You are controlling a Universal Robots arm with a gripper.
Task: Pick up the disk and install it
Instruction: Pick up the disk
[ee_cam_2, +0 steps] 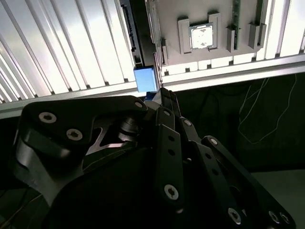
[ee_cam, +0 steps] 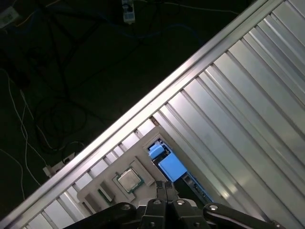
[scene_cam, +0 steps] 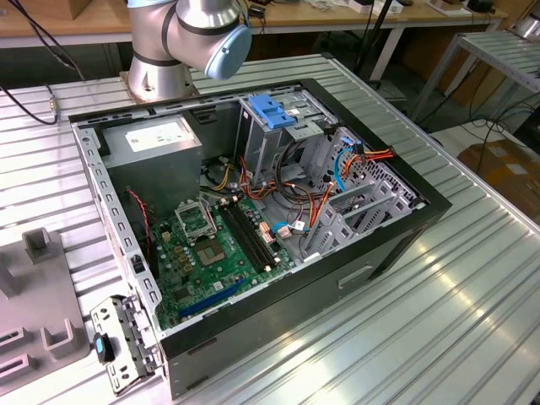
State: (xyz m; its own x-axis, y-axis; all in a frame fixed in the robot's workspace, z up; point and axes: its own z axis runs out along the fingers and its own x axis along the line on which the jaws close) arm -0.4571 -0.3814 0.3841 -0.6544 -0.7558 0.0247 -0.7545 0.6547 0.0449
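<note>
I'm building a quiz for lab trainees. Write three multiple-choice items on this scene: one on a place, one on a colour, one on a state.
1. In the second wrist view, the gripper is nearest to:
A) the power supply
B) the disk, at its blue end tab
C) the orange cables

2. The motherboard in the computer case is:
A) red
B) green
C) white

3. The computer case is:
A) shut by a side panel
B) upside down
C) open on its upper side

Key:
1 B, the blue tab sits right by the gripper.
2 B, the board shows green in the exterior view.
3 C, the motherboard lies in plain sight.
</note>
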